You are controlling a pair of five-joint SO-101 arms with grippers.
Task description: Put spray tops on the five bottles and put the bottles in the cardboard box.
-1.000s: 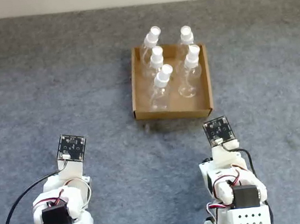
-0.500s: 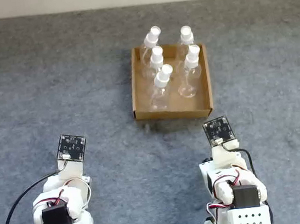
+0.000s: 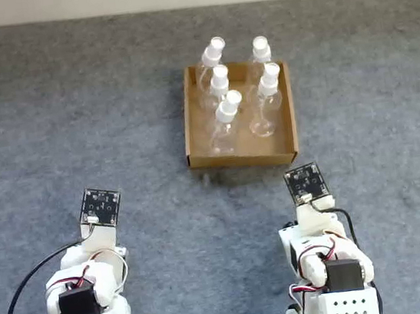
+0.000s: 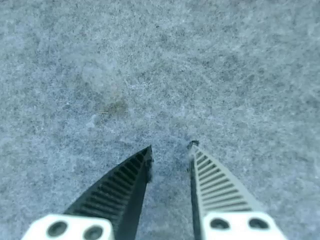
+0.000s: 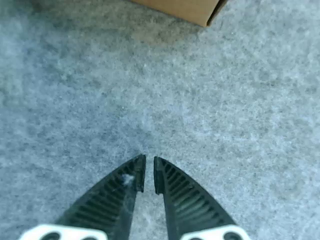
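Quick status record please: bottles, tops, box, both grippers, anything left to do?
bottles: five, upright in the cardboard box
spray tops: white, one on each bottle
left gripper: empty, slightly open, above the grey mat
right gripper: empty, shut, above the mat near the box
remaining: nothing apparent

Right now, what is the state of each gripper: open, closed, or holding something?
Left gripper: slightly open, holding nothing, above the grey carpet-like table surface.
Right gripper: almost closed, holding nothing.
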